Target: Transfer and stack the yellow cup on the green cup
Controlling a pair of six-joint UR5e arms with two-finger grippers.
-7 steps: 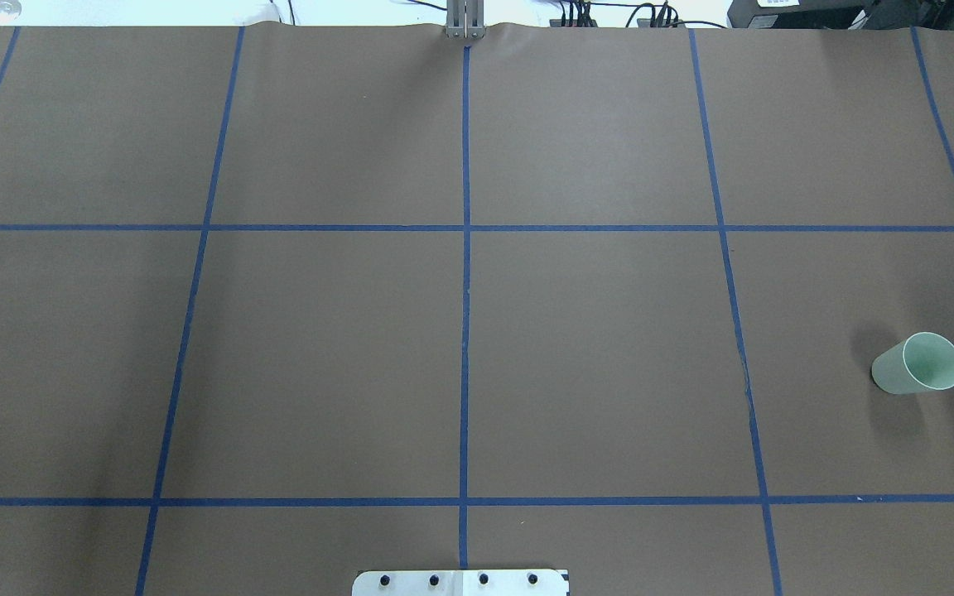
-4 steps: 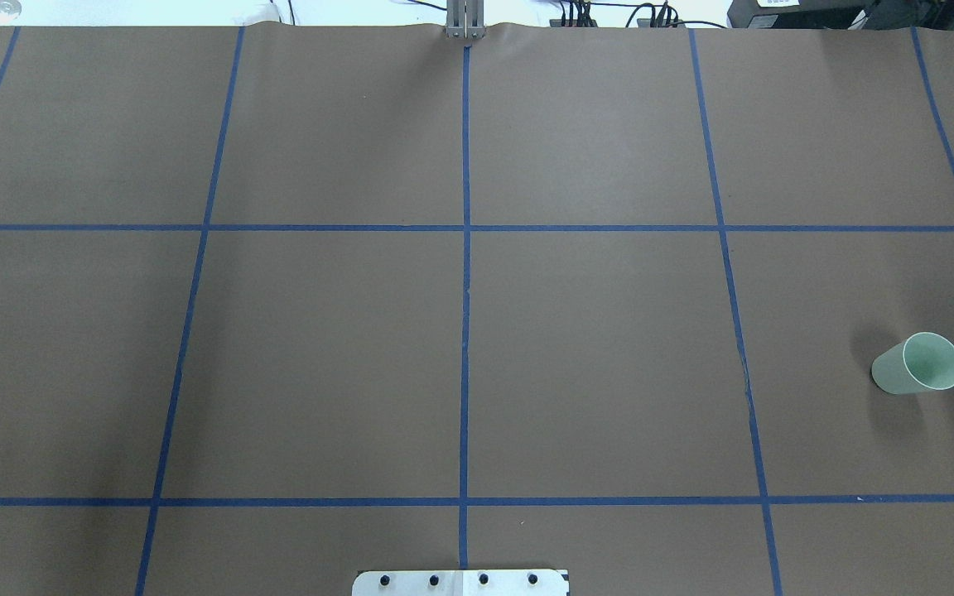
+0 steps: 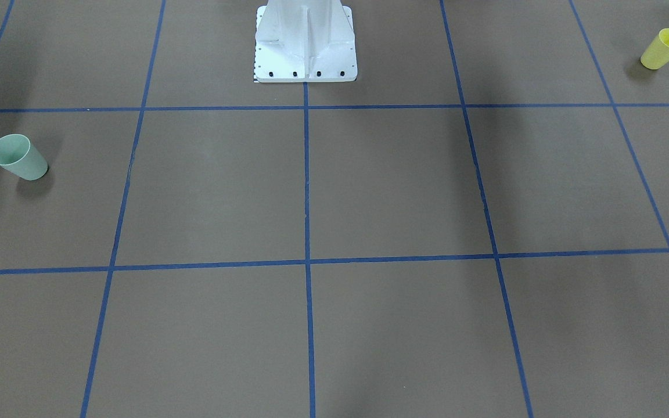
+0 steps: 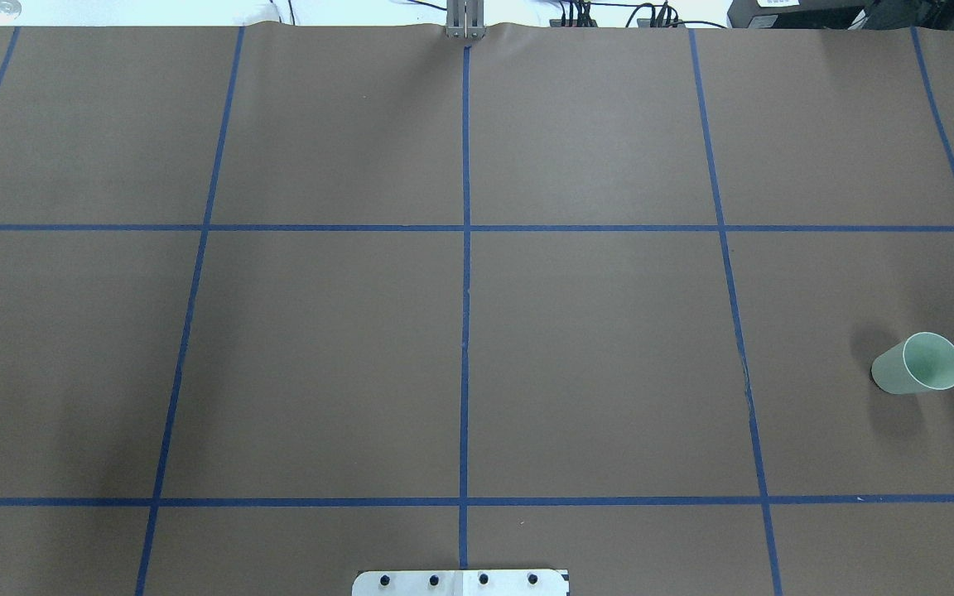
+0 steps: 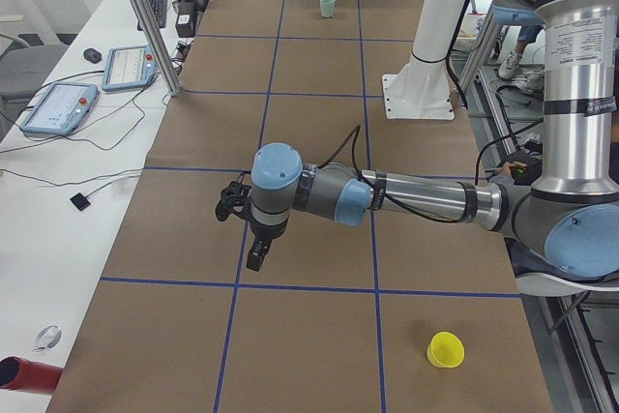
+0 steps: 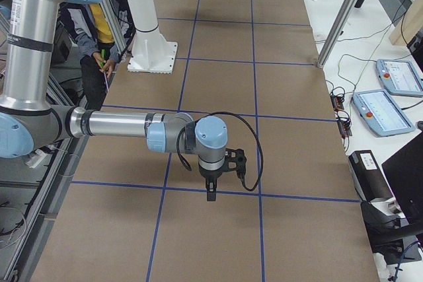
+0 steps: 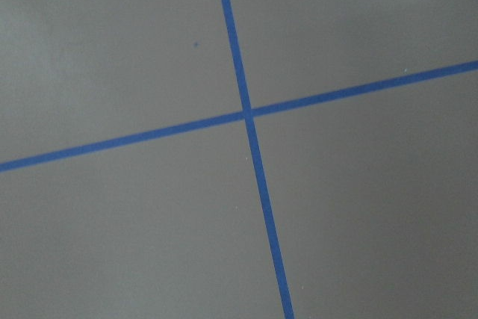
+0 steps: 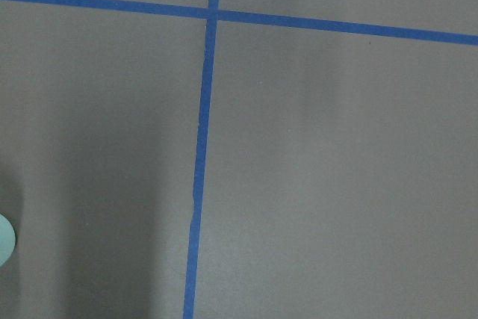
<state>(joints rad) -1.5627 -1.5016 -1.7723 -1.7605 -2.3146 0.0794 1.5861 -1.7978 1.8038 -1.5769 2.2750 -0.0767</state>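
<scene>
Exterior front-facing: yellow cup (image 3: 664,49) and green cup (image 3: 18,158) sit well apart.

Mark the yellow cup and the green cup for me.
yellow cup (image 3: 659,52): front-facing view, on its outer side wall.
green cup (image 3: 28,165): front-facing view, on its outer side wall.

My overhead view looks forward and down over the table (image 4: 593,356); the front view faces back at the robot's base (image 3: 305,52), both catching the green cup (image 4: 916,368). Side views look along the table from either end; wrist cameras sit close above blue tape lines (image 7: 246,113).
</scene>
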